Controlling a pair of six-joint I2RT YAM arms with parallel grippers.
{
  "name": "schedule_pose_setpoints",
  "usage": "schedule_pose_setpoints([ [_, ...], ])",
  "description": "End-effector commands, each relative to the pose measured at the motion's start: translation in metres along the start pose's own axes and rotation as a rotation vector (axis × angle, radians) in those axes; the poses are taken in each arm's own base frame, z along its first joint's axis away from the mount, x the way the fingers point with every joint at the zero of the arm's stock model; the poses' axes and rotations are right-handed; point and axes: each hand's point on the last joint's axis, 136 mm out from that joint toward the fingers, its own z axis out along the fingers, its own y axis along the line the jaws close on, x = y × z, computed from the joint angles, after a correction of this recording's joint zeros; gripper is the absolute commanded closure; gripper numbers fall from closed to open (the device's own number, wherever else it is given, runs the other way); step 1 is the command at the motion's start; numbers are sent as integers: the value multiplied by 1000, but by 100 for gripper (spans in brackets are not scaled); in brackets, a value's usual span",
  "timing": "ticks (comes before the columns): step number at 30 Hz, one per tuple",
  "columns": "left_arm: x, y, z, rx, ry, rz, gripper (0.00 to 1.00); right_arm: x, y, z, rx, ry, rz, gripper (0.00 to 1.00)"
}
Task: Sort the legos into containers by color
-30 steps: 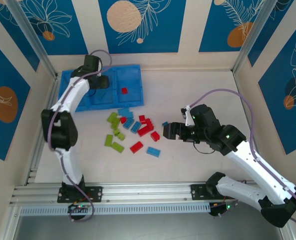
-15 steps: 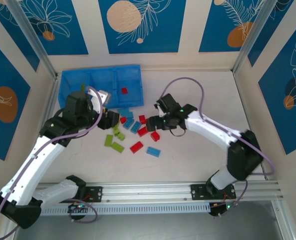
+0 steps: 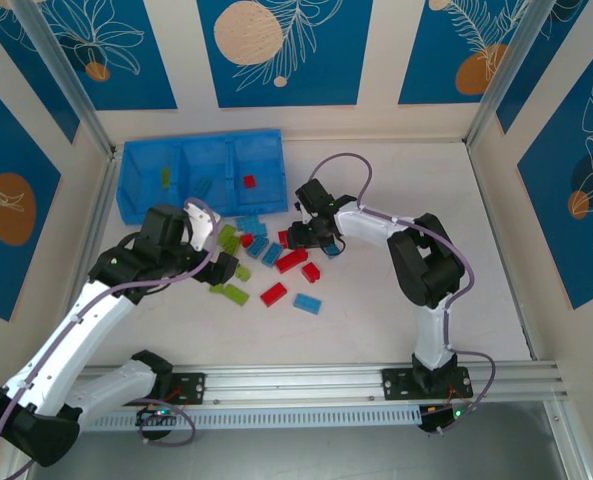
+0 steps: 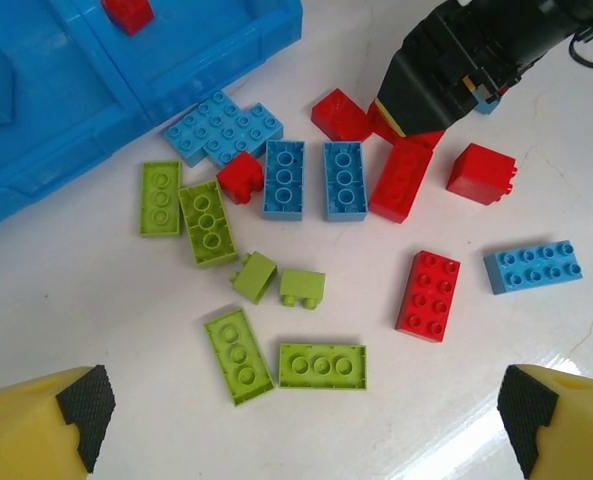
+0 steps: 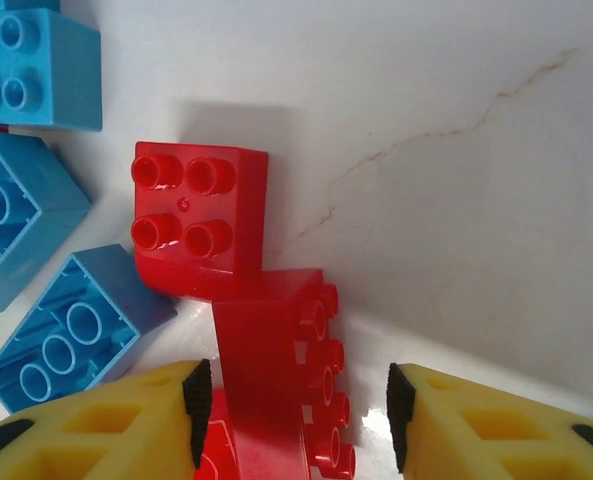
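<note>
The white table (image 3: pixel 396 330) carries a blue tray (image 3: pixel 141 200) and, just beside it, scattered legos (image 3: pixel 273 293)

Bright even light, soft shadows, min. blur.

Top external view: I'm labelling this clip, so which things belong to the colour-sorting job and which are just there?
Job: red, blue and green legos; blue three-compartment tray; left gripper; right gripper.
Just there: patterned wall panels; metal rail; purple cables.
</note>
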Motion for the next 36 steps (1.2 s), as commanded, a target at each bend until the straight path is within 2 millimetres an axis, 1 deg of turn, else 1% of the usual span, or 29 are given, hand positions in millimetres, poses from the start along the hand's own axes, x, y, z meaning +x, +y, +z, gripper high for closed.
schedule_pose_setpoints([
  [1, 9, 3, -1, -23, 19, 20, 0, 0, 7, 3, -35, 5, 13, 49],
  [5, 10, 5, -1, -32, 12, 21, 0, 9, 4, 16, -20, 36, 18, 53],
  [8, 10, 5, -1, -35, 13, 18, 0, 8, 2, 19, -15, 41, 24, 56],
  [9, 10, 5, -1, -34, 13, 18, 0, 5, 2, 16, -15, 36, 26, 59],
  [11, 11, 5, -1, -37, 14, 16, 0, -2, 6, 7, -23, 15, 23, 70],
  [12, 11, 6, 0, -38, 15, 16, 0, -7, 8, 0, -26, -4, 19, 75],
  [14, 11, 6, -1, -42, 14, 15, 0, -16, 14, -18, -21, -57, 7, 77],
  [16, 11, 8, -2, -49, 10, 13, 0, -27, 26, -47, -8, -153, -33, 79],
  [19, 10, 10, -4, -66, -3, 9, 0, -45, 52, -94, -8, -322, -101, 82],
  [20, 9, 11, -6, -70, -10, 7, 0, -51, 60, -106, -12, -369, -114, 82],
  [21, 8, 12, -7, -76, -19, 4, 0, -59, 70, -117, -20, -420, -129, 82],
  [23, 7, 13, -9, -85, -35, 1, 0, -75, 87, -128, -39, -501, -154, 82],
  [26, 7, 18, -11, -117, -46, -1, 0, -112, 106, -125, -47, -577, -168, 82],
  [28, 9, 23, -10, -143, -38, 1, 0, -138, 106, -100, 3, -579, -179, 82],
  [29, 10, 24, -9, -148, -35, 2, 0, -151, 107, -93, 20, -583, -182, 82],
  [30, 11, 24, -9, -151, -31, 3, 0, -163, 105, -80, 42, -575, -181, 82],
  [31, 11, 25, -9, -154, -32, 2, 0, -176, 104, -72, 48, -572, -173, 82],
  [32, 11, 25, -9, -156, -32, 2, 0, -182, 102, -60, 52, -548, -168, 82],
  [33, 11, 26, -9, -161, -34, 4, 0, -192, 103, -53, 43, -537, -166, 81],
  [34, 11, 27, -9, -167, -33, 4, 0, -198, 106, -45, 35, -523, -176, 77],
  [35, 12, 28, -8, -172, -29, 7, 0, -208, 111, -45, 24, -532, -190, 69],
  [36, 13, 30, -8, -181, -25, 7, 0, -214, 115, -45, 23, -532, -211, 56],
])
